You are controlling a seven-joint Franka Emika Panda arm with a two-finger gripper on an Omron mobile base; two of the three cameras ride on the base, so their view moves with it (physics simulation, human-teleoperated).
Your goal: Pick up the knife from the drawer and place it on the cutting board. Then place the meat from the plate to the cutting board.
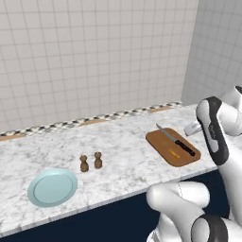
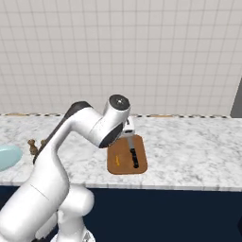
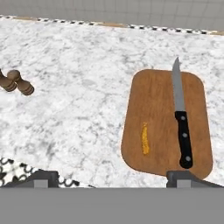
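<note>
Meat (image 3: 145,138) and knife (image 3: 181,120) lie on the board (image 3: 153,118); my gripper (image 3: 113,177), wide open and empty, could nudge either if I drop carelessly.

1. Flat brown wooden cutting board with rounded corners (image 3: 162,118): warm, even brown.
2. Long thin kitchen knife (image 3: 181,119): silver-grey blade, black handle with pale rivets.
3. Small elongated piece of meat (image 3: 145,138): orange-yellow, mottled.
4. Round shallow plate (image 1: 52,187): pale light blue.
5. Two small wooden shakers (image 1: 90,161): dark brown.
6. Marble countertop (image 1: 118,142): white, veined grey.
7. Tiled wall (image 1: 94,52): off-white, grey grid.
</note>
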